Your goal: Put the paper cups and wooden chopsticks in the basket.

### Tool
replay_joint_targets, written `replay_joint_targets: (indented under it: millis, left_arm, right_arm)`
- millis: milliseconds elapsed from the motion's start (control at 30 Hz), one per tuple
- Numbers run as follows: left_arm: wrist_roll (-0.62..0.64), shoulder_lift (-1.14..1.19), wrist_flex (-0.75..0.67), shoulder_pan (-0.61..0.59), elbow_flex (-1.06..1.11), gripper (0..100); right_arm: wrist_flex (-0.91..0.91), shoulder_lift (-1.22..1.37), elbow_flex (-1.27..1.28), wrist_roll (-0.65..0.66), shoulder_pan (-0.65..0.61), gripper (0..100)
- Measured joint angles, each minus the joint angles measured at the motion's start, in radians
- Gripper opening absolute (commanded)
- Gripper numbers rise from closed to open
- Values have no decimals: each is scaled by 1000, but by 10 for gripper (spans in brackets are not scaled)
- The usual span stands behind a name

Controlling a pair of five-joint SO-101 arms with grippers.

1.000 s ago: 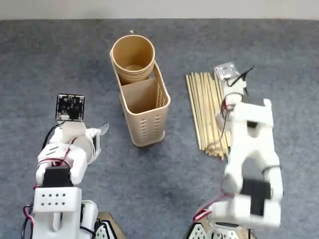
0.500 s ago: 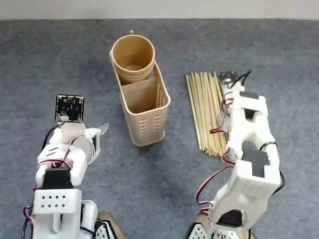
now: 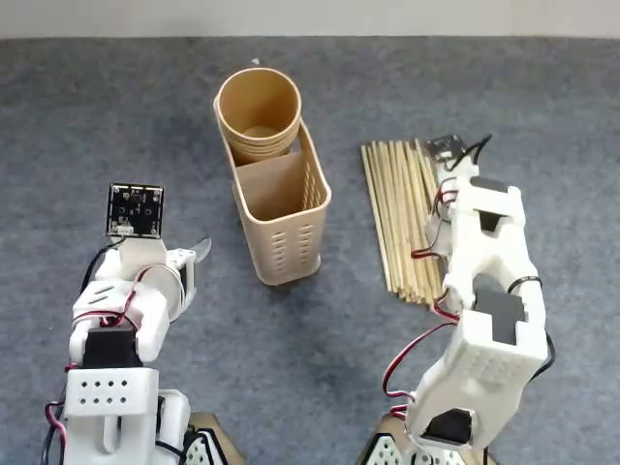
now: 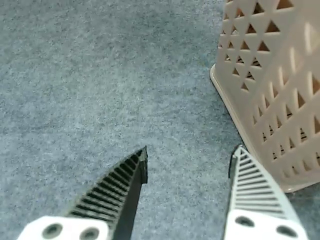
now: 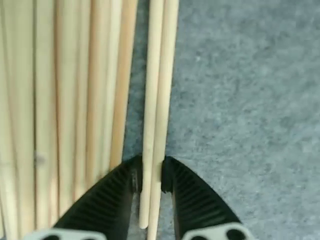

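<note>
Wooden chopsticks (image 3: 402, 218) lie in flat row on gray carpet (image 3: 542, 107), beside basket (image 3: 286, 247); paper cups (image 3: 258, 111) stacked in its far compartment. Right end effector (image 5: 150, 172) pinches two outer sticks near their ends. Sticks light, stiff, smooth (likely to pivot); mid-length hold safer. Left end effector (image 4: 187, 160) gapes, empty.

We saw our right gripper (image 5: 149, 172) pinching two chopsticks (image 5: 159, 75) between its black fingers (image 5: 192, 197). That pair lay just beside the big pile of chopsticks (image 5: 65, 100), a thin gap apart, on the gray carpet (image 5: 250, 100).
</note>
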Motion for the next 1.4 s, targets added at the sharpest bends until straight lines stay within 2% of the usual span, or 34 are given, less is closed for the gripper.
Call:
replay_joint_targets:
  millis: [67, 233, 433, 533, 667, 900, 1000, 1167, 1233, 1333, 1400]
  left_arm:
    - [0, 0, 0, 0, 0, 263]
    - [0, 0, 0, 0, 0, 263]
    - [0, 0, 0, 0, 0, 263]
    - [0, 0, 0, 0, 0, 263]
    - [0, 0, 0, 0, 0, 263]
    - [0, 0, 0, 0, 0, 263]
    - [0, 0, 0, 0, 0, 263]
    - [0, 0, 0, 0, 0, 263]
    - [0, 0, 0, 0, 0, 263]
    - [0, 0, 0, 0, 3, 263]
    - [0, 0, 0, 0, 14, 263]
  right_arm:
    - [0, 0, 3, -3, 0, 6]
    - [0, -126, 15, -123, 29, 6]
    - [0, -537, 15, -262, 17, 5]
    - [0, -753, 15, -328, -74, 5]
    - [-37, -980, 15, -408, -261, 5]
    - [-301, -1163, 107, -446, -591, 5]
    - [-442, -1132, 204, -446, -638, 5]
    - [-618, -1062, 345, -446, -646, 12]
    - [-646, -1060, 373, -446, -647, 70]
    - [-618, -1065, 382, -446, -647, 224]
    - [-586, -1082, 382, -446, -647, 259]
